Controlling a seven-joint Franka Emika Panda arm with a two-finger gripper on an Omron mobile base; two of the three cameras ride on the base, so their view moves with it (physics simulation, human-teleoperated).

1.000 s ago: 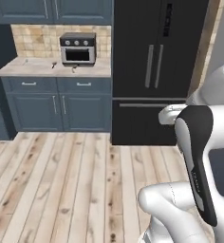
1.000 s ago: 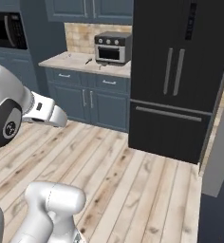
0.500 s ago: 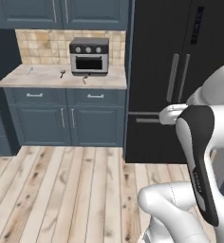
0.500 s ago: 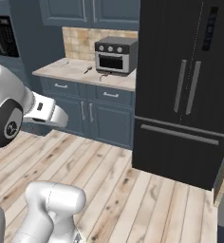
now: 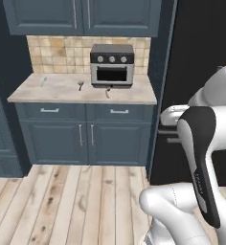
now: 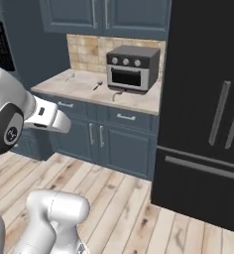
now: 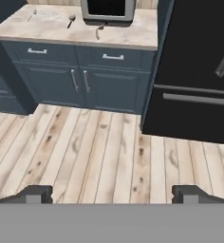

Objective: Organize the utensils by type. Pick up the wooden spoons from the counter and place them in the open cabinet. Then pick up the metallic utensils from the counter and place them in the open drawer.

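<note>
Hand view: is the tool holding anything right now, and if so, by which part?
Nothing is held. The tool is open over bare floor, and the utensils lie on the counter.

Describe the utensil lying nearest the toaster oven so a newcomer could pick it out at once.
Start at the black fridge and look left to the beige counter, where a grey toaster oven stands against the tiles. Just in front of the oven's door lies a small utensil. The other two pieces lie further left, away from the oven.
</note>
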